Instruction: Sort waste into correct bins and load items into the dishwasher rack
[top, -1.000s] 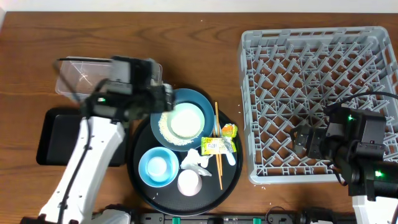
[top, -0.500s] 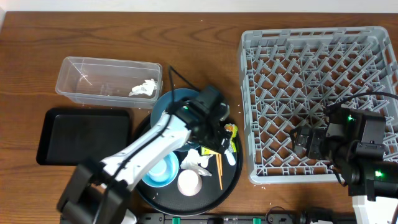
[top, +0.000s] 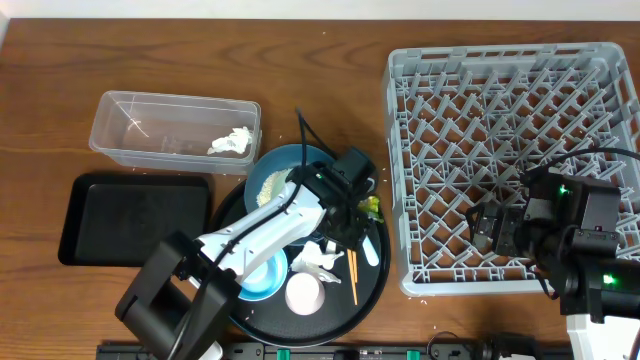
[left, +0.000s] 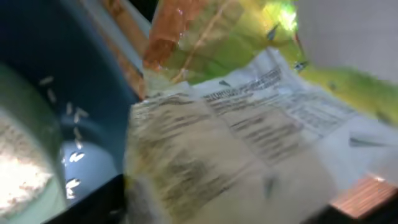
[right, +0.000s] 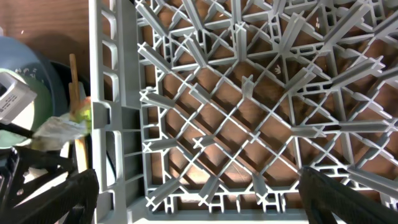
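Note:
My left gripper (top: 350, 220) is down over the round black tray, right on the yellow-green snack wrappers. A printed wrapper (left: 249, 124) fills the left wrist view and hides the fingers, so how the jaws stand does not show. A second, orange-green wrapper (left: 211, 37) lies just beyond it. Beside them sits the dark-blue dish (top: 275, 165) with rice (top: 262, 185). My right gripper (right: 199, 199) hangs open and empty over the dishwasher rack (top: 510, 160). The clear tub (top: 170, 130) holds a crumpled napkin (top: 232, 142).
The flat black tray (top: 135, 218) lies at the left. On the round black tray (top: 372, 285) are a light-blue bowl (top: 262, 282), a white cup (top: 303, 293), another napkin (top: 318, 262), chopsticks (top: 352, 272) and a white spoon (top: 372, 252).
My left arm has swung from above the clear tub across to the wrappers on the round tray and dropped low onto them. A napkin now shows in the tub. The right arm has not moved.

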